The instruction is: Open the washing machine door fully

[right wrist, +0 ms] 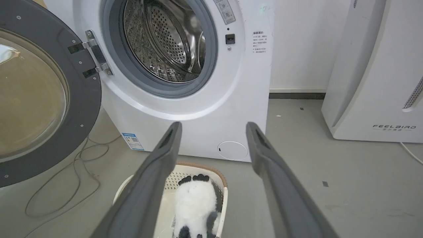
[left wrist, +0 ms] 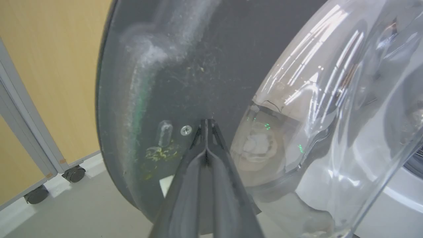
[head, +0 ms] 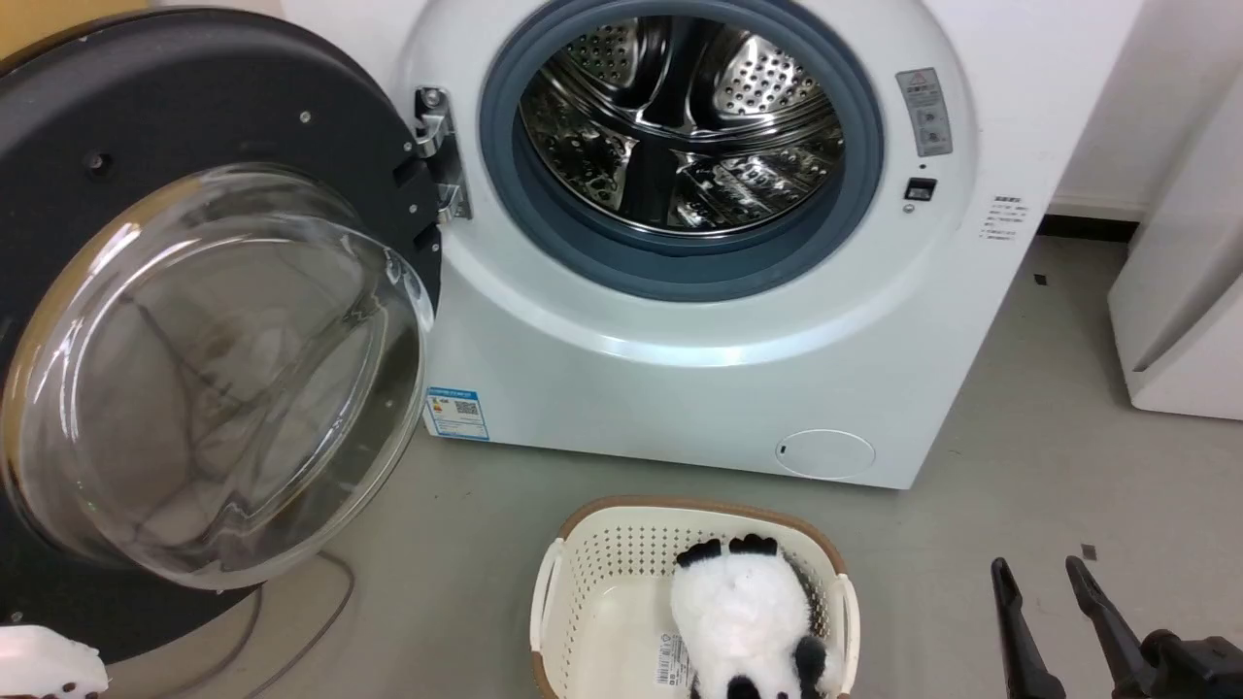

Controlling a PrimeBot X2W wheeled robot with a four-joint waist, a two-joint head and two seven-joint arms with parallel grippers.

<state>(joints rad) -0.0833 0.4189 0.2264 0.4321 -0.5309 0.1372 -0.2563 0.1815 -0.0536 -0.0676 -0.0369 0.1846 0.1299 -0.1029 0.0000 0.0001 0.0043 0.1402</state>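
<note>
The washing machine (head: 680, 388) is white, and its grey ring and steel drum (head: 680, 126) are exposed. The washing machine door (head: 194, 97) is swung out to the left on its hinge, its clear glass bowl (head: 214, 379) facing me. In the left wrist view my left gripper (left wrist: 205, 122) is shut, its tips against the door's dark inner face (left wrist: 185, 66), beside a screw and left of the bowl. My right gripper (head: 1035, 563) is low at the right, open and holding nothing. The right wrist view shows this gripper (right wrist: 213, 125) facing the machine (right wrist: 205, 115), apart from the door (right wrist: 86, 99).
On the floor before the machine, a cream laundry basket (head: 602, 573) holds a panda plush (head: 748, 612). At the right is a white FEELBIRD appliance (right wrist: 380, 82). A cable (right wrist: 66, 185) loops on the floor under the door. A wooden partition on castors (left wrist: 49, 82) stands behind the door.
</note>
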